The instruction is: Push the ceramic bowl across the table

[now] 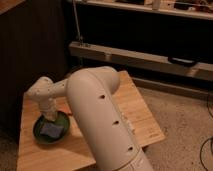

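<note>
The ceramic bowl (53, 129) is a shallow dark-green glossy dish with a blue-grey square piece (50, 130) inside. It sits on the left part of the table (137, 117), which has a light wooden top. My gripper (50, 116) hangs from the white wrist and reaches down to the bowl's far rim. My thick white arm (100, 120) crosses the middle of the table and hides part of it.
A dark cabinet (30, 45) stands behind and to the left of the table. A low metal shelf rail (140, 57) runs along the back. Speckled floor (185, 120) lies to the right of the table's right edge.
</note>
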Available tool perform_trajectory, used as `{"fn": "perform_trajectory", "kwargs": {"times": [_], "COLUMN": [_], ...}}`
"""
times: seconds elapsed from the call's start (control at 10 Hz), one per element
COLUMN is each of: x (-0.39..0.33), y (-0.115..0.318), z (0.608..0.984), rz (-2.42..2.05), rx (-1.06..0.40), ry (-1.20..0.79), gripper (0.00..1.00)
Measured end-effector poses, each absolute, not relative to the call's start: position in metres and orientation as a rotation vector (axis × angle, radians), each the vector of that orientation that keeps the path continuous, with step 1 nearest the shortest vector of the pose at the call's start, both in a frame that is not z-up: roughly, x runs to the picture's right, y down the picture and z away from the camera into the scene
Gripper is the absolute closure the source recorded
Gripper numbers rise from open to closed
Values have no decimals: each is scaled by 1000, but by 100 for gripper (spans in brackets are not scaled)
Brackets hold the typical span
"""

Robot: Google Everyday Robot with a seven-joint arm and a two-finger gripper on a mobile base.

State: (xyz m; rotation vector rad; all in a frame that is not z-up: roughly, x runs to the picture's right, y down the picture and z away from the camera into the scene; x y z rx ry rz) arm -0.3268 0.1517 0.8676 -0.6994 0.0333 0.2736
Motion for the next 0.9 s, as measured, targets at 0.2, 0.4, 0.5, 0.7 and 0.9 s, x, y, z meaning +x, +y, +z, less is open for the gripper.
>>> {"fn": "perform_trajectory", "kwargs": {"times": [0.2, 0.4, 0.5, 0.7, 0.9], "x": [-325, -332, -327, -321, -312], "y": [120, 96, 90, 88, 79], "z": [875, 868, 870, 874, 864], "rz": [292, 296, 302, 317, 354], "rx": [-653, -618, -611, -608, -606], "ry": [55, 76, 93, 108, 78], "gripper": [96, 96, 96, 96, 96]}}
